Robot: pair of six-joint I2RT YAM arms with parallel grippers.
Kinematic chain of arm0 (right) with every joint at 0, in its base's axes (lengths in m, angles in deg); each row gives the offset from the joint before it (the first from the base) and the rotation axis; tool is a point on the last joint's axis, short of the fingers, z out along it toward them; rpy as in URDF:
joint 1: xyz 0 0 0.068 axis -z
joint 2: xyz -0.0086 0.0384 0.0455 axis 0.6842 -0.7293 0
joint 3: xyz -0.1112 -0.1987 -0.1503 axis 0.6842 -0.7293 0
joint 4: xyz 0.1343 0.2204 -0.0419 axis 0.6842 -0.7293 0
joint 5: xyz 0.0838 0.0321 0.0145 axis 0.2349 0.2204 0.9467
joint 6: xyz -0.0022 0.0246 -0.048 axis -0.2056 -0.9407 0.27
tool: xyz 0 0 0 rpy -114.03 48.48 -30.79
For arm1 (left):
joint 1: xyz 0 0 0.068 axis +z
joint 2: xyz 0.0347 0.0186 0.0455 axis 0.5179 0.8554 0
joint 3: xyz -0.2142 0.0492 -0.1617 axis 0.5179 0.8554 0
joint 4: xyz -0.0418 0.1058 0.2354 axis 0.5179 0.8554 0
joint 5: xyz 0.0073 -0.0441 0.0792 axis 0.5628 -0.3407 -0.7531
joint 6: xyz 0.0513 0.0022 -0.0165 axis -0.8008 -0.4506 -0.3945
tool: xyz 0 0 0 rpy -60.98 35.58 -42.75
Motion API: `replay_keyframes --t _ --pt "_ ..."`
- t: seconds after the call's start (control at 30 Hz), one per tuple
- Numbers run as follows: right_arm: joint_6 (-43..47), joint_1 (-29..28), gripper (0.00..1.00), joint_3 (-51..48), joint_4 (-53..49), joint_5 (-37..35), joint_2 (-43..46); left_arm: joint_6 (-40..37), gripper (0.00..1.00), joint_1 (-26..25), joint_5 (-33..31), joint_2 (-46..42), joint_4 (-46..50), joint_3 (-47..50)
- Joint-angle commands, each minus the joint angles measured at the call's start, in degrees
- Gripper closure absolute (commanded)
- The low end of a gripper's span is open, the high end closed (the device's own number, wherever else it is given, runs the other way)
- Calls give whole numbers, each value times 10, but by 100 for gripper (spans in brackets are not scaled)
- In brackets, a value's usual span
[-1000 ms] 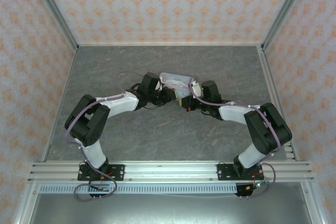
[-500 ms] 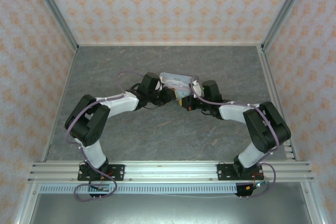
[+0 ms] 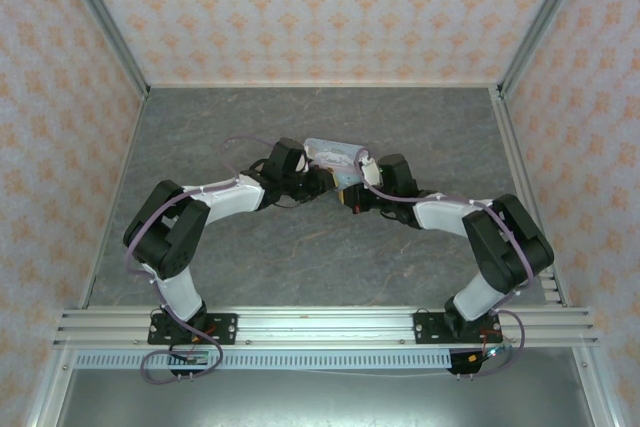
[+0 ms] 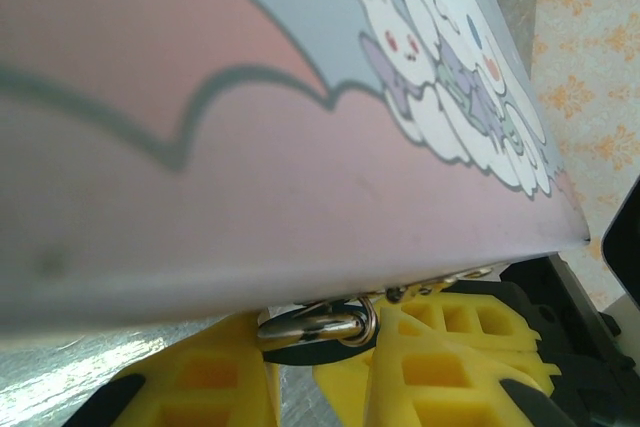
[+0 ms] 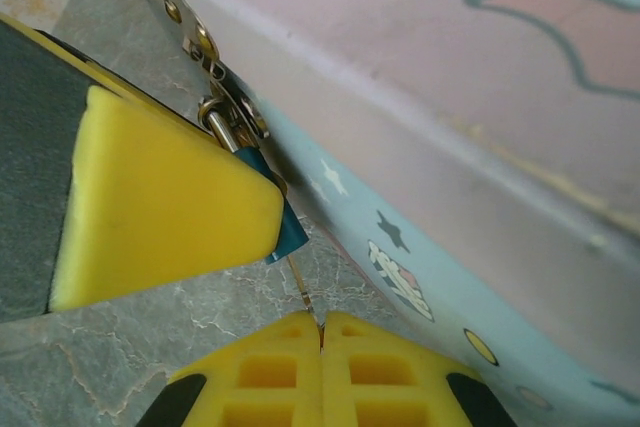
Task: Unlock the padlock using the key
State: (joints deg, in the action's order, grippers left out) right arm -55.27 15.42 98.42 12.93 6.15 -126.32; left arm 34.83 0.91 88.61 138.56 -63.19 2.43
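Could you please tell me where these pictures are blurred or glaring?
Left wrist view: the pale-blue cartoon tin box is blurred at the left, sharper at the rabbits. Right wrist view: the tiny teal-blue padlock and thin metal key are sharp, the tin's lid soft. Top external view: evenly lit, no glare.

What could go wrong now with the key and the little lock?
1. The key is very thin where it sticks out of the shut right gripper, so it might slip or bend when pushed.
2. The left gripper covers most of the padlock. I cannot see the keyhole, so the key may miss it.
3. The padlock is hooked to the tin, so a hard push could shove the tin.
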Motion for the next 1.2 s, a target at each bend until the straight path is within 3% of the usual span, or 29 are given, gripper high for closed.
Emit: replay_keyframes --t 0.0,0.4,0.63,1.17 --pt "20 -9 100 34 55 -25 27 2 79 -29 53 7 -8 -5" --pt "29 -1 100 36 36 -16 54 -31 80 -29 35 10 34 -7" --pt "18 -5 100 42 46 2 34 -8 80 -29 47 15 1 -3" --pt "55 -16 100 26 74 -49 50 15 81 -36 46 8 31 -22"
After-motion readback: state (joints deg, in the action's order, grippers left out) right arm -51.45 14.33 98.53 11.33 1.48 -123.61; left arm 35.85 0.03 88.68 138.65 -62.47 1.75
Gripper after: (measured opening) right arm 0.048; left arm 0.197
